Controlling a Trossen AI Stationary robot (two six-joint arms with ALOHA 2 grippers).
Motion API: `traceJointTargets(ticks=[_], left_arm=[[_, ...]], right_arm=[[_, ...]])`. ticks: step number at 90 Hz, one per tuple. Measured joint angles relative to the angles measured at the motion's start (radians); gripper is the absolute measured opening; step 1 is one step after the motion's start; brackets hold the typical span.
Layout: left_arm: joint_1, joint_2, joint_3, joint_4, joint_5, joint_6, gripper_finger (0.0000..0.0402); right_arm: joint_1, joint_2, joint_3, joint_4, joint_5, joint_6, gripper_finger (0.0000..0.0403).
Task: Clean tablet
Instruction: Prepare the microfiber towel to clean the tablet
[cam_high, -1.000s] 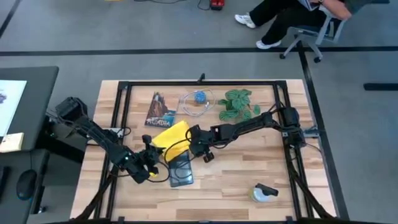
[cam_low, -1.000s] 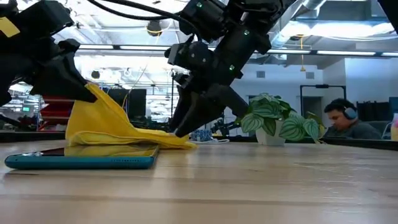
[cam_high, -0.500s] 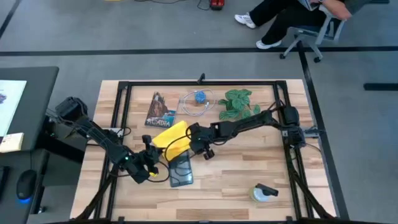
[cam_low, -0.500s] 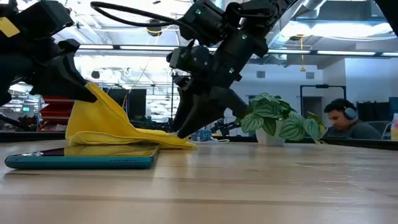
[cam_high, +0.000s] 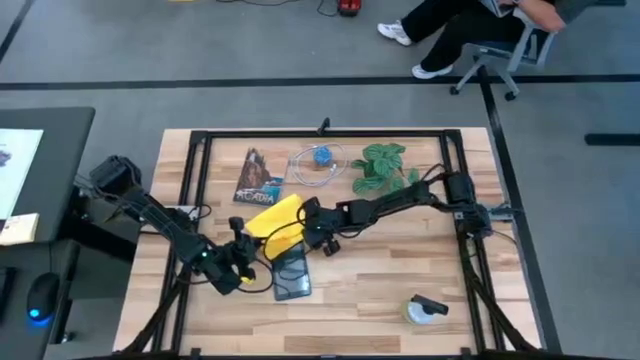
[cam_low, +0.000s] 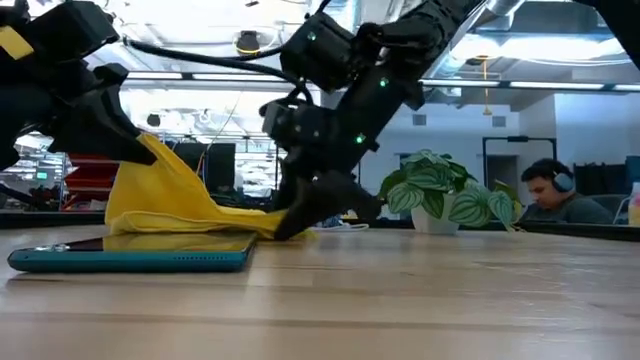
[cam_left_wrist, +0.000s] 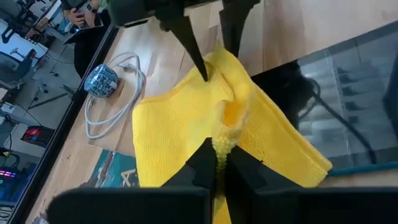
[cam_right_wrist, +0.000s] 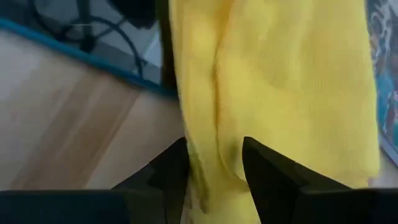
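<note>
tablet (cam_high: 291, 272): dark glossy, teal-edged | left claw (cam_left_wrist: 219, 163) pinching yellow cloth (cam_high: 274, 218) | right claw (cam_right_wrist: 214, 163) parted

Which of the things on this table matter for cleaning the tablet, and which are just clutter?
In the job:
tablet
yellow cloth
left gripper, shut on the cloth
right gripper, open around the cloth's edge

Lying about:
ACADIA booklet
blue ball with white cable
plant
spray bottle
</note>
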Motion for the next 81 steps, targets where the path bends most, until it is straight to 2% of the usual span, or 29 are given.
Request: traceJointTargets(ticks=[11, 31, 36, 61, 81], left_arm=[[0.000, 0.000, 0.000, 0.001, 0.003, 0.000, 0.0000], [0.000, 0.000, 0.000, 0.001, 0.006, 0.003, 0.0000], [0.000, 0.000, 0.000, 0.000, 0.006, 0.003, 0.0000], [0.000, 0.000, 0.000, 0.000, 0.007, 0.003, 0.0000], [0.000, 0.000, 0.000, 0.000, 0.007, 0.002, 0.0000]], right_arm=[[0.002, -0.019, -0.001, -0.023, -0.003, 0.003, 0.0104], [-0.007, -0.065, -0.002, -0.090, -0.001, 0.019, 0.0016], [-0.012, -0.066, -0.002, -0.116, -0.002, 0.030, 0.0007], [-0.012, -0.066, -0.002, -0.099, -0.013, 0.135, 0.0024], [-0.012, -0.066, -0.002, -0.050, -0.026, 0.157, 0.0104]])
